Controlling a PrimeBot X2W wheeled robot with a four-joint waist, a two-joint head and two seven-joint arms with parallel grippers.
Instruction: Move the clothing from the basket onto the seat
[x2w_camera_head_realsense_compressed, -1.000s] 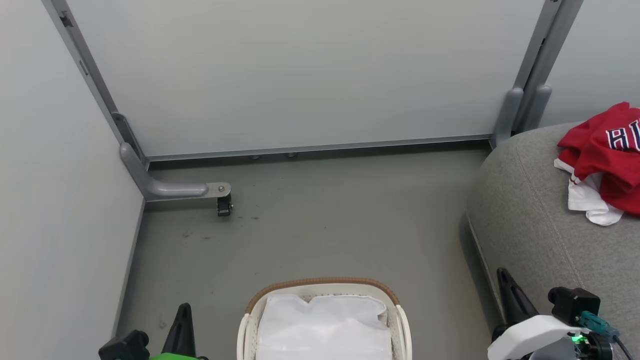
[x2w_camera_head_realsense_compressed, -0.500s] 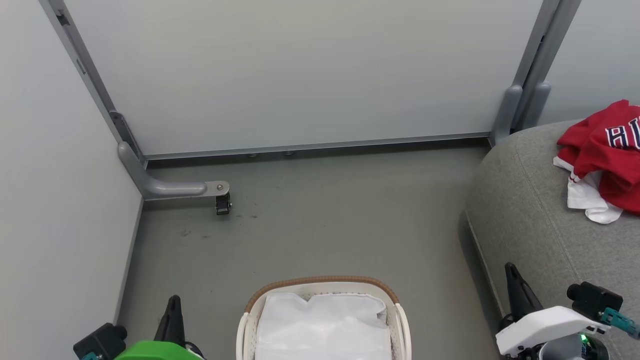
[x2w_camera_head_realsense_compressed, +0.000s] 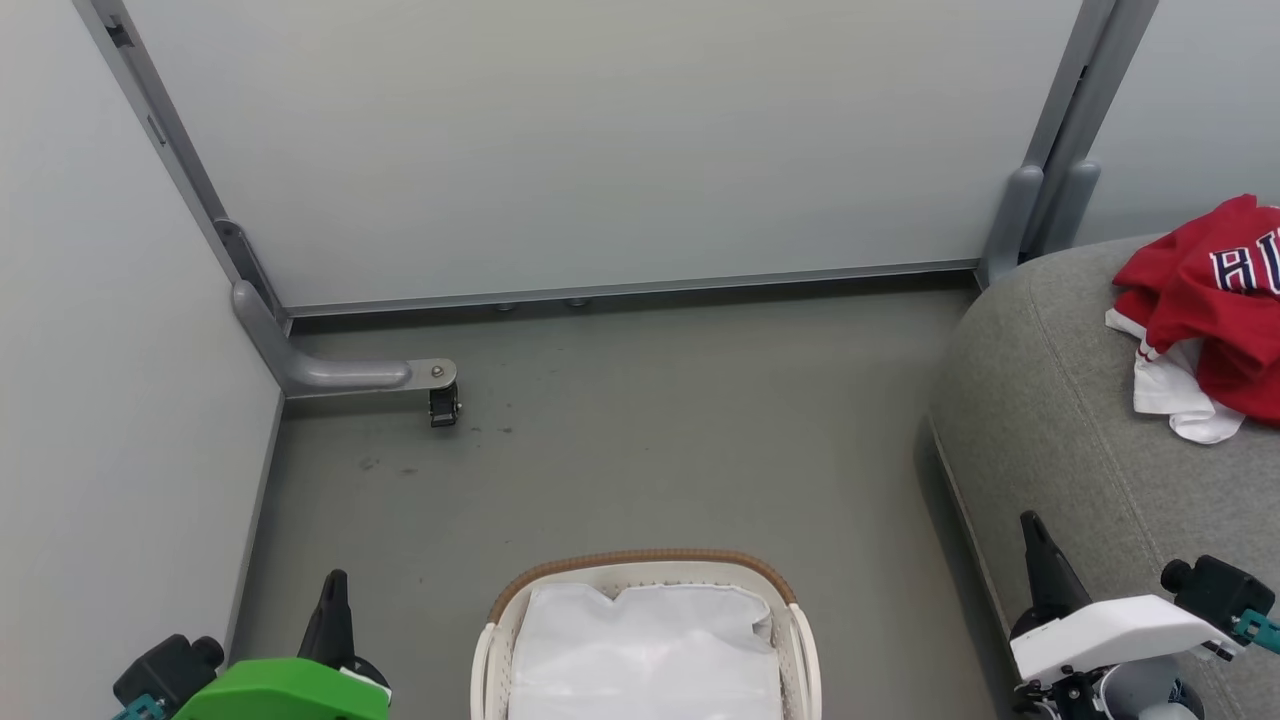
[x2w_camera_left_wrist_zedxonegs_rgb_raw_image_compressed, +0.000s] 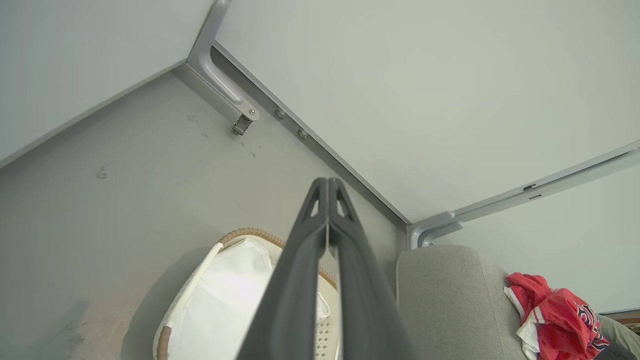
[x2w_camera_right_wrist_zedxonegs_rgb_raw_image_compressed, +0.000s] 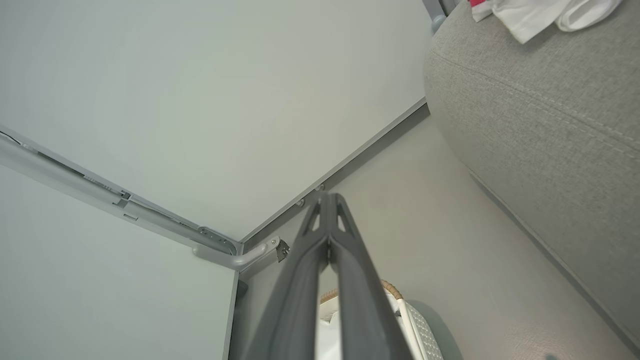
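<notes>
Here the clothing (x2w_camera_head_realsense_compressed: 1215, 300) lies in a crumpled red heap on the seat (x2w_camera_head_realsense_compressed: 1060, 430), at the right edge of the head view. A white part spills out at the heap's lower left, and dark, white-edged letters show on the red cloth. The seat is grey woven upholstery with a rounded corner and a stitched seam along its top. It stands on the grey floor (x2w_camera_head_realsense_compressed: 650, 440), close to a corner of the pale partition panels (x2w_camera_head_realsense_compressed: 600, 150).

The basket (x2w_camera_head_realsense_compressed: 640, 558) sits on the floor at the bottom middle of that view, apart from the seat with bare floor between them. Its brown woven rim band curves over an off-white perforated wall, and the white liner (x2w_camera_head_realsense_compressed: 640, 650) lies rumpled inside.

The left gripper (x2w_camera_head_realsense_compressed: 335, 585) rises at the lower left, beside the basket and clear of it, above a green wrist cover (x2w_camera_head_realsense_compressed: 280, 690). In the left wrist view its two dark fingers are pressed together at the tips with nothing between them. The right gripper (x2w_camera_head_realsense_compressed: 1032, 530) stands at the lower right, near the seat's edge, above a white wrist cover (x2w_camera_head_realsense_compressed: 1110, 630). In the right wrist view its fingers likewise meet at the tips, empty.

At the left, a grey partition foot (x2w_camera_head_realsense_compressed: 340, 377) with a small black caster (x2w_camera_head_realsense_compressed: 443, 408) rests on the floor.
</notes>
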